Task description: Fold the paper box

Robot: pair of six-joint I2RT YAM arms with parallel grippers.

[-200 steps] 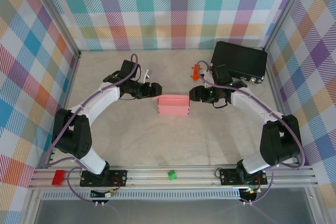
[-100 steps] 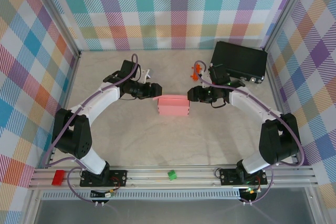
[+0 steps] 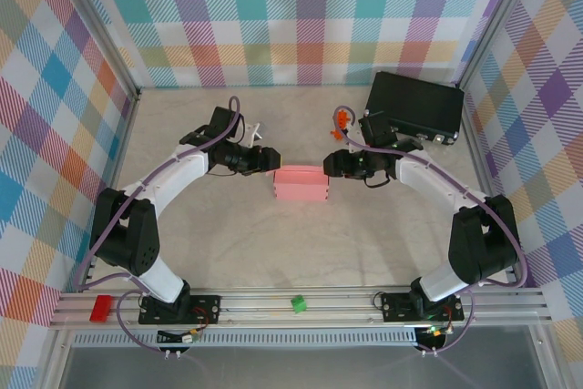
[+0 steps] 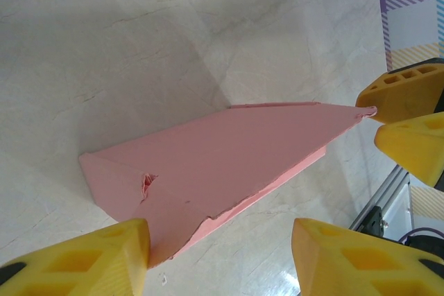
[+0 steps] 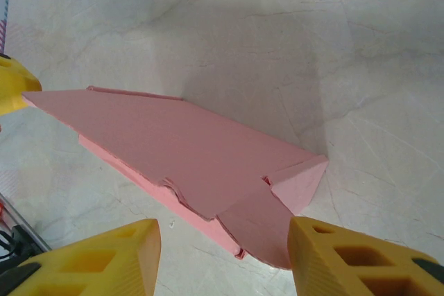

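Note:
The salmon-pink paper box (image 3: 301,184) stands mid-table, still open with its lid panel raised. My left gripper (image 3: 271,159) is at its far-left corner and my right gripper (image 3: 333,163) at its far-right corner, both pointing inward. In the left wrist view the box (image 4: 222,164) stretches away from my open left gripper (image 4: 218,237); one yellow finger (image 4: 104,254) touches its near corner flap. The right wrist view has the box (image 5: 180,150) ahead of my open right gripper (image 5: 223,233), its end flap beside one finger (image 5: 347,258). Neither gripper clamps the card.
A black hard case (image 3: 414,107) sits at the back right behind the right arm, with a small orange piece (image 3: 340,121) to its left. A red block (image 3: 100,307) and a green block (image 3: 298,303) rest on the front rail. Plaid walls enclose the table.
The left gripper's jaws have narrowed and it has edged right toward the box's corner. The right gripper has shifted slightly left toward the box. The box stays in place.

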